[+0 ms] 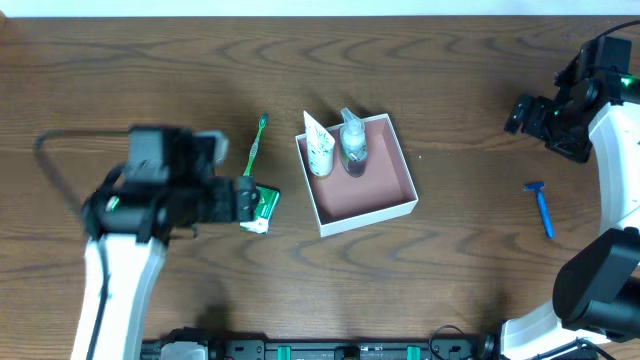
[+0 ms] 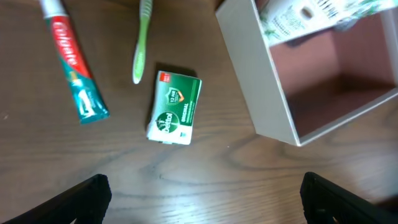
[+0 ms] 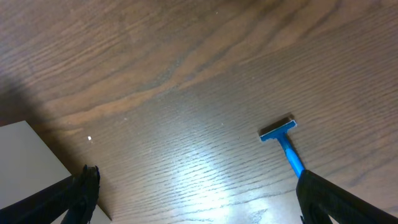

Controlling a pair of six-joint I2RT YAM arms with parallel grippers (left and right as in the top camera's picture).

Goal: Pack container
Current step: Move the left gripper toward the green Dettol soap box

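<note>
The container [image 1: 370, 218] is a square white-walled box with a pinkish-brown inside at the table's middle. A white tube [image 1: 319, 148] and a clear bottle [image 1: 353, 146] lean in its far-left part. My left gripper [image 1: 245, 198] is open and empty, hovering just left of a green-and-white soap box [image 1: 263, 207]. In the left wrist view the soap box [image 2: 175, 107] lies ahead of the open jaws [image 2: 202, 202], with the container's wall [image 2: 261, 81] to its right. My right gripper [image 1: 522, 112] is open and empty at the far right.
A green toothbrush [image 1: 256, 145] lies left of the container. A red-and-green toothpaste tube [image 2: 71, 62] lies left of the toothbrush [image 2: 142, 43]. A blue razor [image 1: 540, 207] lies at the right; it also shows in the right wrist view [image 3: 283, 140], ahead by the right finger.
</note>
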